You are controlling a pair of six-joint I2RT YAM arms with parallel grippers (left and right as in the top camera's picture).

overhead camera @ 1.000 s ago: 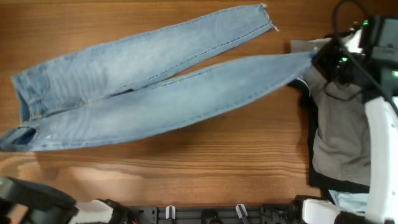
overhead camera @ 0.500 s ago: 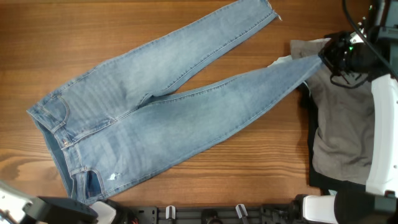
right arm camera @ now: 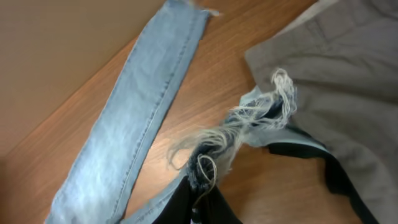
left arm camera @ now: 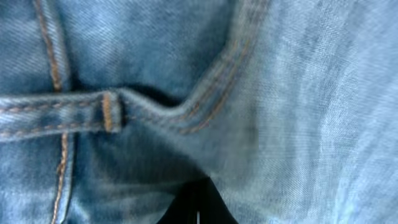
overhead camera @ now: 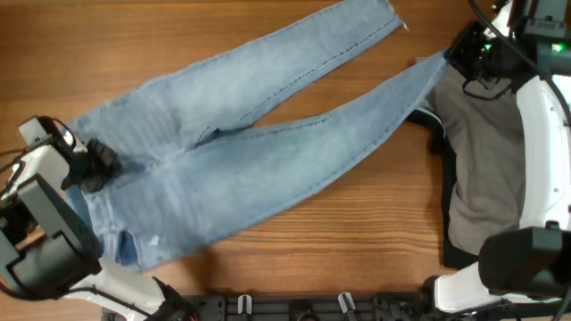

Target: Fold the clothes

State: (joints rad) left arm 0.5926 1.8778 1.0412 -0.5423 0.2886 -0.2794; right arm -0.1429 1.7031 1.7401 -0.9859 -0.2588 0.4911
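Observation:
The light-blue jeans (overhead camera: 250, 152) lie flat across the wooden table, waist at the lower left and both legs running to the upper right. My left gripper (overhead camera: 96, 165) is shut on the waist; in its wrist view denim fills the frame, with a belt loop (left arm camera: 111, 111) above the dark gripper (left arm camera: 198, 208). My right gripper (overhead camera: 452, 55) is shut on the frayed hem (right arm camera: 255, 118) of the nearer leg, lifted well above the table. The right wrist view shows the gripper (right arm camera: 202, 193) pinching the fraying threads. The other leg (right arm camera: 137, 118) lies flat.
A large grey garment (overhead camera: 486, 152) lies on a dark cloth (overhead camera: 443, 178) at the right edge, just under the held hem. It appears as the grey garment (right arm camera: 336, 68) in the right wrist view. Bare wood (overhead camera: 357, 232) shows in front of the jeans.
The jeans have swung round, the waist sliding toward the front right. My left arm has come into view and closed on the waist. My right gripper has moved slightly toward the back, still holding the hem.

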